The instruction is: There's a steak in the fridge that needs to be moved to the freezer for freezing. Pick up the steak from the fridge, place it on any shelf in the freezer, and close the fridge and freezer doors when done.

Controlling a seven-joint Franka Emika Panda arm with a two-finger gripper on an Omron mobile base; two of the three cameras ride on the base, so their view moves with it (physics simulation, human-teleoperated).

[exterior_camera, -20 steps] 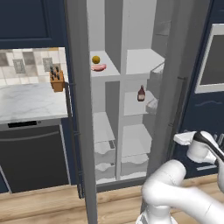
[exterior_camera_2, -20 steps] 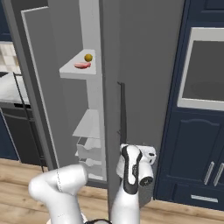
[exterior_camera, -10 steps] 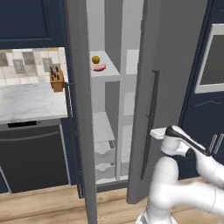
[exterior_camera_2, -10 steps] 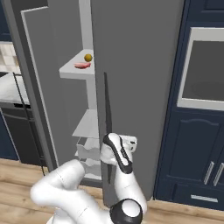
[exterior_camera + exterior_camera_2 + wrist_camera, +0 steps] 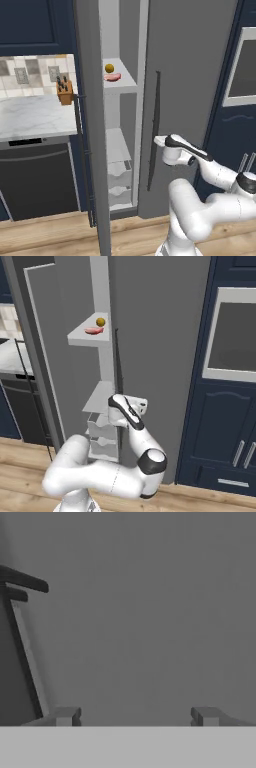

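The steak (image 5: 113,77) (image 5: 94,330) lies flat on a white shelf (image 5: 125,82) (image 5: 80,337) of the narrow left section, the freezer, beside a small yellow fruit (image 5: 109,67). White drawers (image 5: 120,172) sit low in that section. The freezer door (image 5: 91,150) (image 5: 47,356) stands wide open. The wide fridge door (image 5: 195,75) (image 5: 160,331) is swung almost shut over the fridge. My gripper (image 5: 159,141) (image 5: 143,403) (image 5: 135,717) is open, empty, and up against that door's face beside its dark handle (image 5: 154,130) (image 5: 22,579).
A marble counter (image 5: 30,117) with a knife block (image 5: 64,92) lies left of the unit, above a dark appliance front (image 5: 35,180). Navy cabinets with a wall oven (image 5: 242,75) (image 5: 235,336) stand to the right. The floor is wood.
The wide fridge door has swung from wide open to almost shut, hiding the bottle and the wide shelves. My arm moved left with it, hand against its face.
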